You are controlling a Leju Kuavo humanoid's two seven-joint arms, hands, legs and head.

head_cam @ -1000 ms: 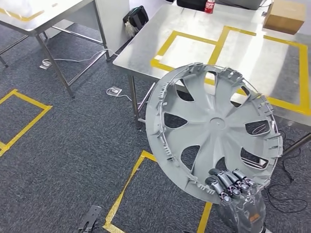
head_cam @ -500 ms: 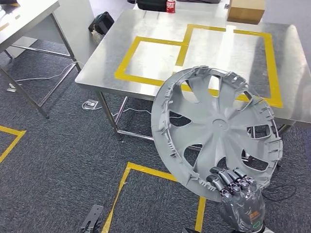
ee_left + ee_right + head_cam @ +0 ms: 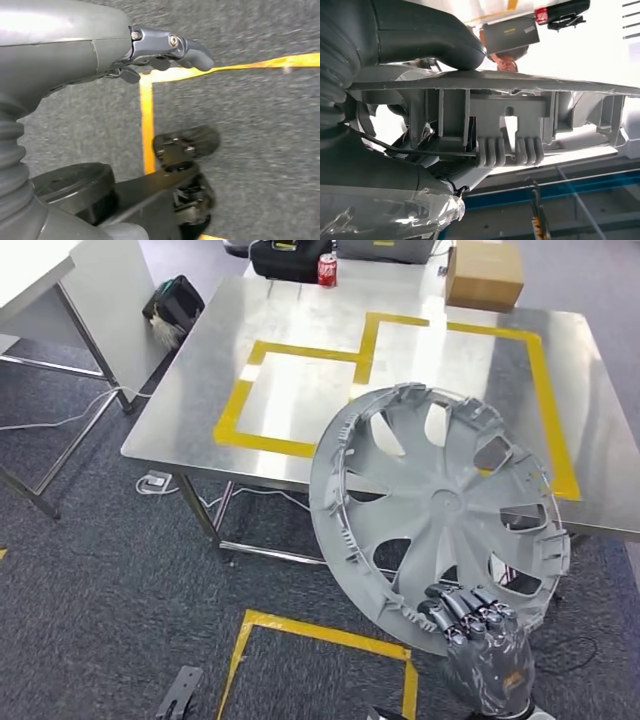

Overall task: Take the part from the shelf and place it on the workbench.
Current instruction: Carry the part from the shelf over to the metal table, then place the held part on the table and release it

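Observation:
The part is a large grey wheel cover, held upright and tilted in front of me. My right hand grips its lower rim, fingers curled over the edge. In the right wrist view the cover's ribbed rim runs across between thumb and fingers. The steel workbench with yellow tape rectangles stands just beyond the cover. The cover's upper half overlaps the bench's near edge in the head view. My left hand hangs above the carpet with a finger stretched out, holding nothing.
A red can, a black case and a cardboard box sit at the bench's far edge. A black bag lies on the floor at the left by another table. Yellow floor tape and a power strip are nearby.
The camera has moved: the workbench now sits nearer and more central in view. The wheel cover stays in my right hand, held the same way.

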